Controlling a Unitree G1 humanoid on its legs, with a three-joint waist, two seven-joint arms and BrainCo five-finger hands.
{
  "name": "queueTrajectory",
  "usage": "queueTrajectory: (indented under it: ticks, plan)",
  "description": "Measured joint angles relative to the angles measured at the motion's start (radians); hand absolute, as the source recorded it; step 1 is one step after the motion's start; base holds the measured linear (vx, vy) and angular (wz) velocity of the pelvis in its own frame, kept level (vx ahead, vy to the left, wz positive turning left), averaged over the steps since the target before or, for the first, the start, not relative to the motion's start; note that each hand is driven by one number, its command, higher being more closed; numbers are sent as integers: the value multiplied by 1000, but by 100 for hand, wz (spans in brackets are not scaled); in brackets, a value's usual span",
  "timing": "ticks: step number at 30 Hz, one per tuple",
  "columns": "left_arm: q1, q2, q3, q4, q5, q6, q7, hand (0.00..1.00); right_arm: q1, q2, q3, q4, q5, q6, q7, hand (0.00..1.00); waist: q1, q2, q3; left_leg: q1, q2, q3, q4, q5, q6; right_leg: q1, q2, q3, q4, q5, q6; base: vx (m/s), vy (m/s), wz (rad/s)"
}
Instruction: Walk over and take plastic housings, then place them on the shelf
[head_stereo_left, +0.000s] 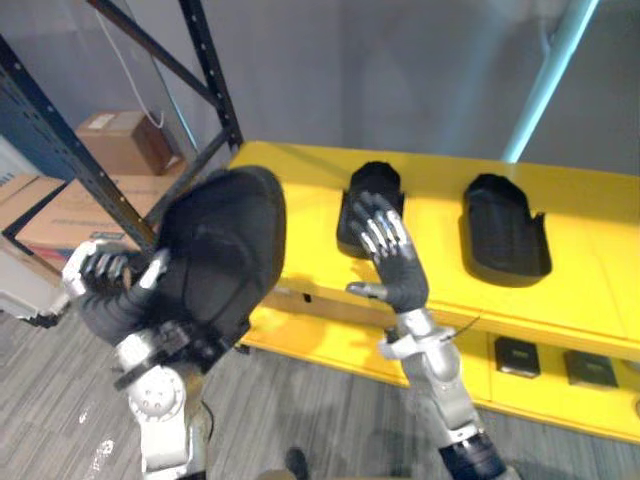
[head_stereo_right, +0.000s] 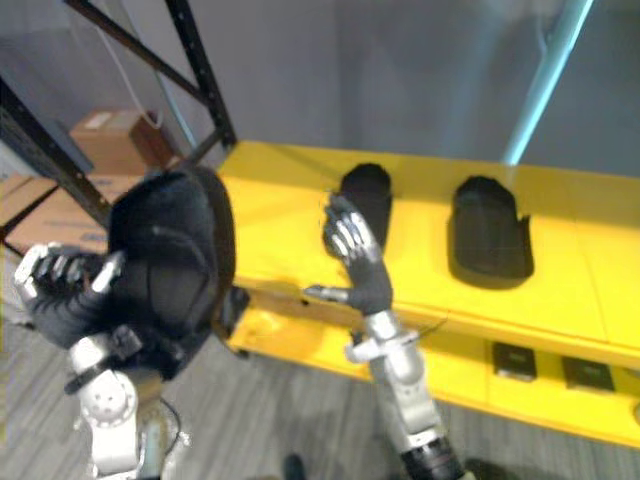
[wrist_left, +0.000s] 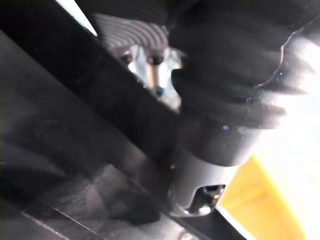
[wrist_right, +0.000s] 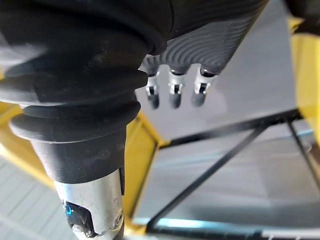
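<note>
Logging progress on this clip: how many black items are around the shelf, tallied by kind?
Black plastic housings: 3. The held housing is in the left hand; the middle housing and the end housing lie on the yellow shelf.
Small black blocks on the lower level: 2.
Total: 5.

Yellow shelf (head_stereo_left: 435, 215) carries two black housings (head_stereo_left: 505, 235)

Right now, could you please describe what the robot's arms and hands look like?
The left arm and right arm are silver-grey with rounded joints. The left hand and right hand wear dark ribbed covers over back and wrist; their fingers are silver with dark tips.
</note>
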Motion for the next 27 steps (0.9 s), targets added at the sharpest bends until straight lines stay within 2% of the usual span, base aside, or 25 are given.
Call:
queueTrajectory:
  ticks: [1,2,3,4,5,6,8,9,12,16,18,19,20,22,23,25,27]
  plan:
    - [-2,9,2,1,0,9,-8,100,1,3,5,0,-10,7,-11,0,-2,-6,4,18,14,10,0,-8,11,-28,4,41,58,14,-27,50,28,-24]
    - [-2,10,2,8,0,15,-6,100,7,12,11,0,-10,8,-15,0,-5,-6,4,29,36,12,3,-19,26,-33,38,98,54,0,-37,52,-3,-20]
    - [-4,13,1,15,0,16,-2,100,14,16,12,-1,-9,8,-15,0,-8,-1,6,28,49,9,5,-22,26,-33,73,132,27,-18,-32,33,-65,-4]
    - [-4,25,4,26,0,17,10,100,23,36,15,-6,-9,10,-15,0,-13,-16,2,25,72,8,5,-24,24,-38,147,164,-48,-30,-25,11,-110,-2]
    - [-2,39,6,27,0,17,18,100,27,50,17,-15,-8,12,-10,0,-11,-39,3,22,71,12,10,-28,7,-42,186,166,-122,1,-45,12,-151,-18]
    - [8,41,7,29,10,19,35,100,31,58,15,-29,-9,13,9,0,-2,-62,3,19,55,28,23,-41,-10,-41,188,143,-171,19,-43,26,-99,-31]
    - [45,21,7,22,22,19,45,100,33,44,8,-31,-9,12,34,0,-6,-46,-2,15,62,36,20,-39,-12,-20,205,157,-244,49,-34,65,-32,-24]
    - [50,7,-2,20,24,20,41,100,33,32,-6,-31,-9,12,37,0,-7,-28,6,13,63,38,19,-36,-16,-12,206,157,-269,63,-30,63,-4,-5]
    - [50,-20,-3,-14,21,21,34,100,32,9,-48,-31,-8,9,47,0,-5,3,5,-1,63,41,17,-35,-16,-7,217,155,-307,87,-29,69,-15,-3]
    - [43,-20,-4,-34,21,10,34,100,33,4,-79,-31,-18,5,21,0,-6,4,5,-13,66,46,25,-43,-20,-8,219,156,-316,86,-30,78,-13,-1]
    - [44,-19,-4,-31,21,10,38,100,40,5,-97,-31,-27,-3,3,0,-3,2,10,-52,86,57,130,-97,-18,-7,216,162,-313,82,-33,72,-9,-15]
    - [45,-18,0,-26,21,8,41,100,42,5,-114,-31,-29,-12,-5,0,-2,4,24,-85,106,58,257,-144,-15,7,213,176,-305,73,-32,31,3,-32]
    - [48,-17,6,-13,21,1,41,100,44,3,-125,-30,-35,-28,-29,0,-1,1,37,-112,122,53,375,-164,-8,21,209,194,-293,63,-31,26,7,-37]
    - [53,-17,19,2,23,-10,46,100,47,4,-149,-32,-65,-56,-57,0,-1,2,38,-134,129,15,472,-165,-6,37,196,232,-294,62,-32,34,45,-54]
    - [54,-16,25,2,32,-14,56,100,47,5,-167,-35,-68,-70,-60,0,-4,-8,46,-153,131,-16,510,-187,-4,40,186,259,-296,64,-31,42,71,-64]
    - [56,-13,26,4,51,-22,71,100,45,-3,-201,-42,-68,-76,-58,0,-5,0,45,-150,138,-77,483,-192,-3,38,177,299,-289,52,-39,26,99,-63]
    - [56,-3,44,21,61,-38,80,100,38,-22,-236,-42,-67,-76,-52,0,-10,1,44,-148,156,-122,426,-183,-17,18,138,354,-257,35,-17,25,190,-83]
